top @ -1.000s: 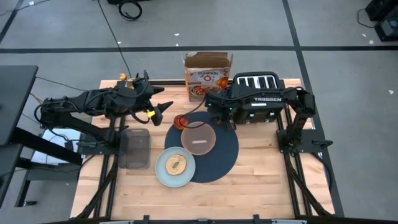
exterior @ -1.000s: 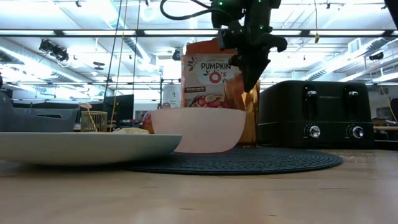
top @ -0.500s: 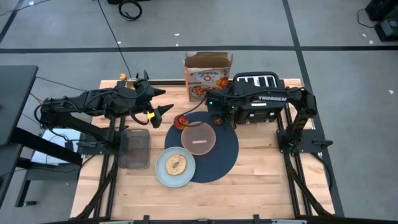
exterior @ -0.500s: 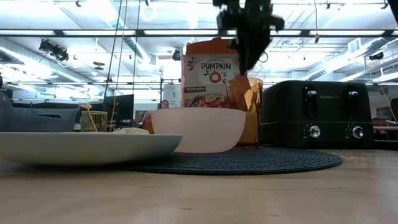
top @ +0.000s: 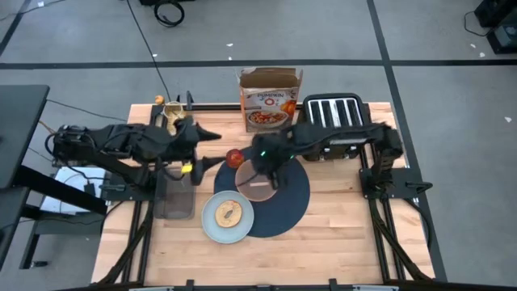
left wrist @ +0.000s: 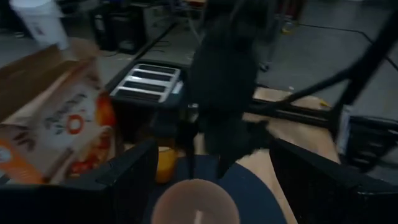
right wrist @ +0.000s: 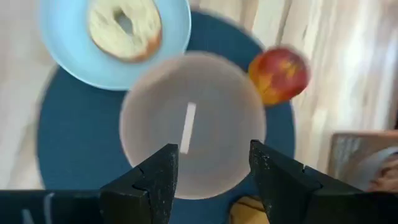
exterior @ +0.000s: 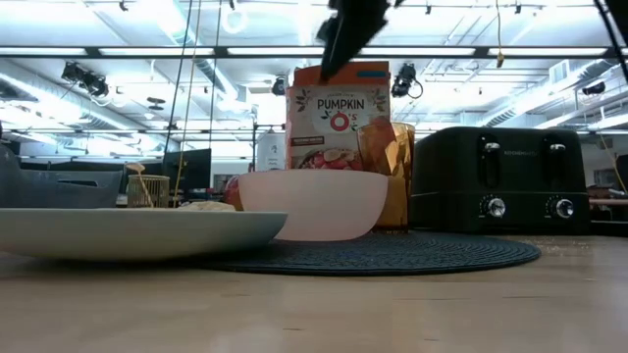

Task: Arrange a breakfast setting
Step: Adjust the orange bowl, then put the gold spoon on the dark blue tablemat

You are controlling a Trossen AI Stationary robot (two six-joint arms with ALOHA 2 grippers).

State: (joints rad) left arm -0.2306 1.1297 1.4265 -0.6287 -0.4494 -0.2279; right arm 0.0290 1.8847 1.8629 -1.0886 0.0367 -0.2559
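Note:
On the round dark-blue placemat [top: 291, 202] a pinkish bowl [top: 257, 191] stands. The red apple [top: 234, 158] lies at the mat's far left edge. The amber glass [exterior: 388, 172] stands upright on the mat behind the bowl. A pale-blue plate [top: 228, 218] with a bagel-like bread [top: 229, 212] overlaps the mat's near left edge. My right gripper [right wrist: 214, 171] hovers open above the bowl and touches nothing. My left gripper [top: 212, 162] hangs open and high, left of the apple. I cannot make out the spoon.
The orange-and-white cereal box [top: 271, 101] and the black toaster [top: 331, 107] stand along the far edge. A grey tray [top: 176, 192] lies left of the plate. Bare wood [top: 347, 234] runs along the near and right sides.
My right gripper has come up off the amber glass, which stays upright on the placemat. It has then swung toward the table's left and near edges, over the bowl. My left gripper has swung a little toward the near edge.

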